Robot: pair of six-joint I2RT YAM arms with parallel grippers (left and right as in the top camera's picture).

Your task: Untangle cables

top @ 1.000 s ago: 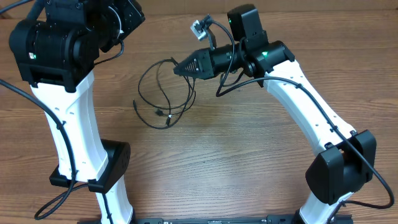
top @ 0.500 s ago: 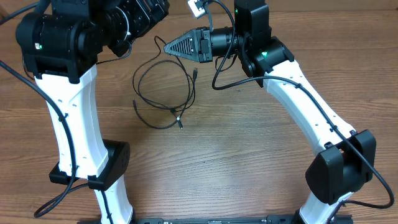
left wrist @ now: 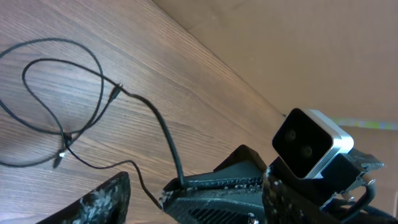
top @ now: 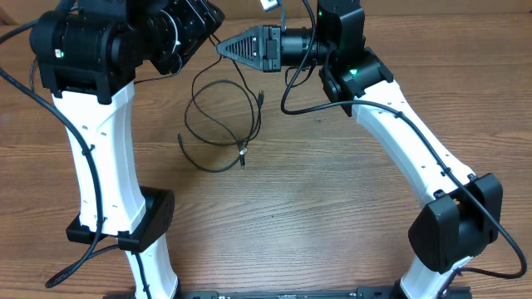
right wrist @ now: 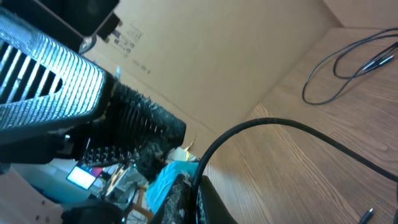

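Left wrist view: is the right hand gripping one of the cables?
Yes, a black cable climbs from the table straight into the closed tip of the right hand.

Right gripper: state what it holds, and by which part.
The right gripper is shut on a black cable. It pinches a plain stretch of the cord at its fingertips, not a plug end.

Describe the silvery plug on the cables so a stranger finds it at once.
On the wooden table, right of the white left arm, lie loops of thin black cables. At the loops' edge nearest that arm's base sits the silvery plug; unlike the other cord ends, it glints bright.
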